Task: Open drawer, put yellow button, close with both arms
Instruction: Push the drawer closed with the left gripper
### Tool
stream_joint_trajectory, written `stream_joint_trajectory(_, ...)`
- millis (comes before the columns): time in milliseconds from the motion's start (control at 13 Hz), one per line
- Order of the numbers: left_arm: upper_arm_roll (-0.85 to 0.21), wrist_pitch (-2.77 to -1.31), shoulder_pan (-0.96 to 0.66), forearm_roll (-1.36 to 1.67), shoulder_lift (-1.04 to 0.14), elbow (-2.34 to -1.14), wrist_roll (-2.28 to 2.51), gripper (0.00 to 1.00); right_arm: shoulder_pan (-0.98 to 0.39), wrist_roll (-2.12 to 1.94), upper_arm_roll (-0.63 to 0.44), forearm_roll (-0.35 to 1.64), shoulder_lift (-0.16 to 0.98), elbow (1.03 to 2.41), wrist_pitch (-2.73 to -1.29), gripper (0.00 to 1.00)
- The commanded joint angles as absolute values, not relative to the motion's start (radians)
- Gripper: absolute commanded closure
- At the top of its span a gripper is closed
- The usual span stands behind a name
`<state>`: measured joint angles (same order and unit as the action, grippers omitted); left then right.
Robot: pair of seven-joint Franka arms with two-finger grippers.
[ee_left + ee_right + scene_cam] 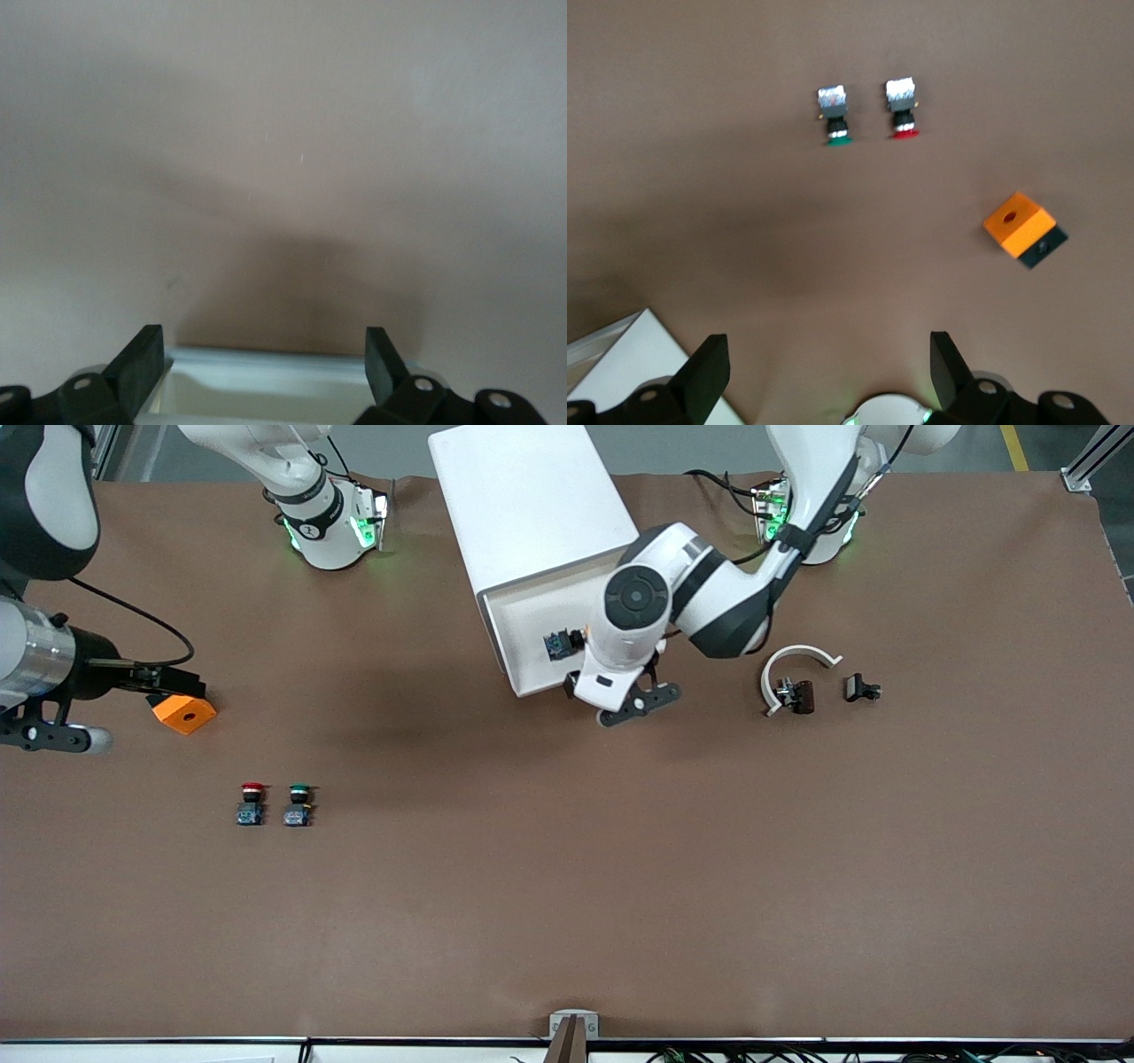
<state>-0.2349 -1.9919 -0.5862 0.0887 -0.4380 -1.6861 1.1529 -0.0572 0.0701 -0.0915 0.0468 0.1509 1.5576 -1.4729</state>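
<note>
The white cabinet [532,505] stands between the arms' bases. Its top drawer [523,629] is pulled out toward the front camera. The yellow button [560,644] lies on its side in the tray, its blue-grey base showing and its cap mostly hidden by the left arm. My left gripper [611,695] is open and empty over the drawer's front rim. In the left wrist view its open fingers [146,363] frame that rim [283,361]. My right gripper [828,354] is open and empty, raised high at the right arm's end of the table [164,682].
A red-capped button [252,804] and a green-capped button [299,804] stand side by side nearer the front camera. An orange block [182,713] lies near the right gripper. A white curved piece [793,664] and a small black clip [861,688] lie toward the left arm's end.
</note>
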Motion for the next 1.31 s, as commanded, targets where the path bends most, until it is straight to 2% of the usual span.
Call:
stream_joint_trajectory(0, -0.264, -1.931, -0.612, 0.146, -0.436, -1.671, 1.193, 0.00, -0.008, -0.015, -0.071, 0.025, 0.091, 1.666, -1.563, 0.00)
stream_joint_trajectory(308, -0.353, -1.891, -0.611, 0.172, -0.430, -1.675, 1.276, 0.00, 0.006, -0.051, -0.071, 0.006, 0.060, 1.678, -1.611, 0.00)
stream_joint_trajectory(615, -0.385, -1.870, -0.612, 0.239, -0.436, -1.677, 1.304, 0.00, -0.002, -0.051, -0.063, -0.037, -0.061, 1.805, -1.735, 0.00)
stream_joint_trajectory(846, -0.388, -1.849, -0.612, 0.277, -0.439, -1.675, 1.336, 0.00, -0.014, -0.049, -0.058, -0.035, -0.094, 1.784, -1.706, 0.00)
stream_joint_trajectory(1000, -0.385, -1.832, -0.597, 0.279, -0.437, -1.672, 1.341, 0.00, -0.040, -0.040, -0.058, -0.035, -0.080, 1.673, -1.597, 0.00)
stream_joint_trajectory(1231, -0.367, -1.821, -0.490, 0.250, -0.428, -1.646, 1.330, 0.00, -0.049, -0.032, -0.058, -0.028, -0.072, 1.629, -1.539, 0.00)
